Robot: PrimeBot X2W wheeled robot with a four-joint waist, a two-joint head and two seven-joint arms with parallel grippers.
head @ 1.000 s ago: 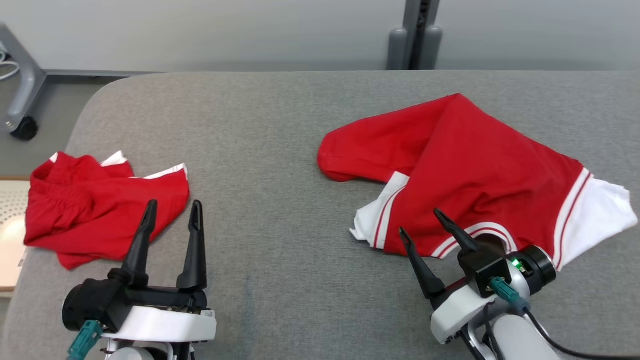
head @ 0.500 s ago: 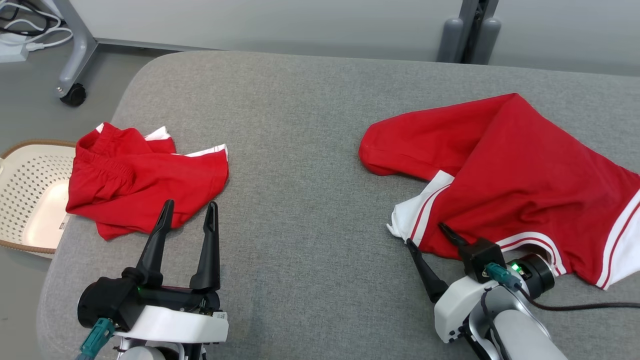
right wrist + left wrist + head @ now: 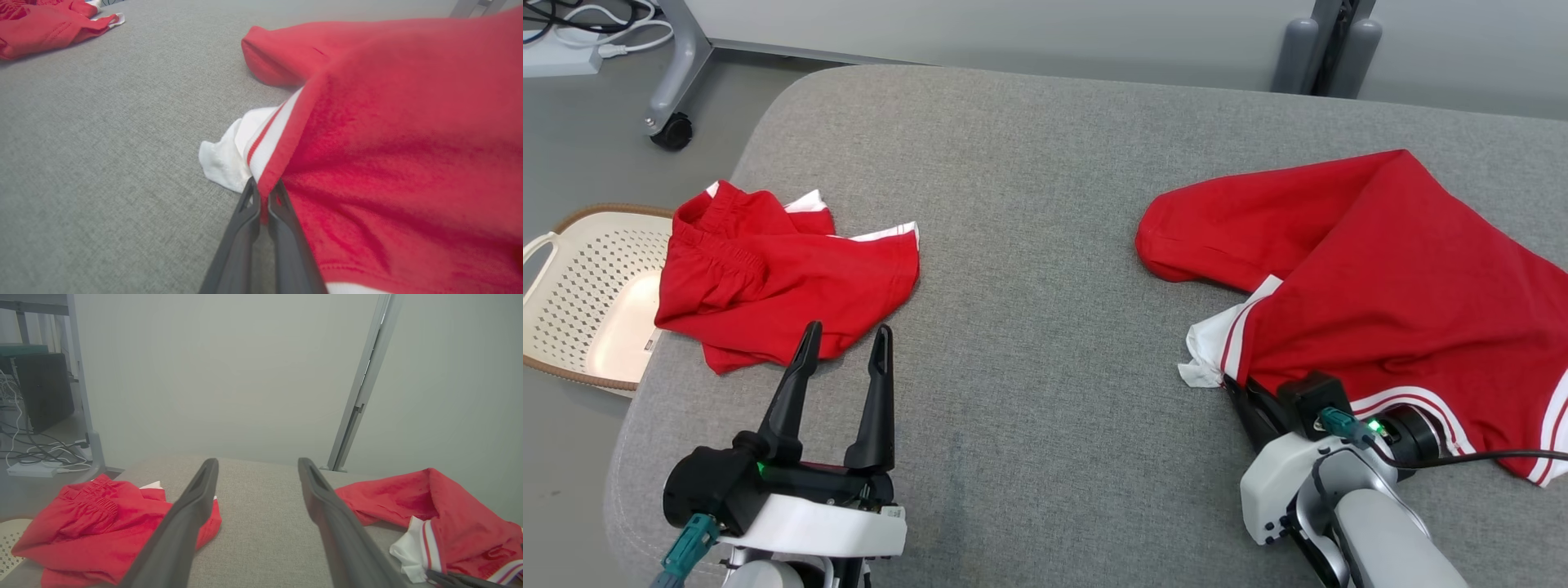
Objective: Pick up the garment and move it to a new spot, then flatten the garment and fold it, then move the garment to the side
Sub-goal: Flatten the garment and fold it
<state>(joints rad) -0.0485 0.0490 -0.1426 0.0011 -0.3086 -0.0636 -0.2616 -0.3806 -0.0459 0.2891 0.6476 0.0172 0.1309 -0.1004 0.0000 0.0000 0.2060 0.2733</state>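
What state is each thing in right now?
Shirt: rumpled, unfolded, lying on the table.
Shorts: bunched up at the table's left edge.
Basket: upright, left of the table.
Left gripper: open, holding nothing.
Right gripper: shut on the shirt's edge.

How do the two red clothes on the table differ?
The shirt is larger and spread out; the shorts are smaller and bunched. The right gripper has its jaws shut on the shirt's edge; nothing grips the shorts. Both are red with white trim, lying on the grey table.
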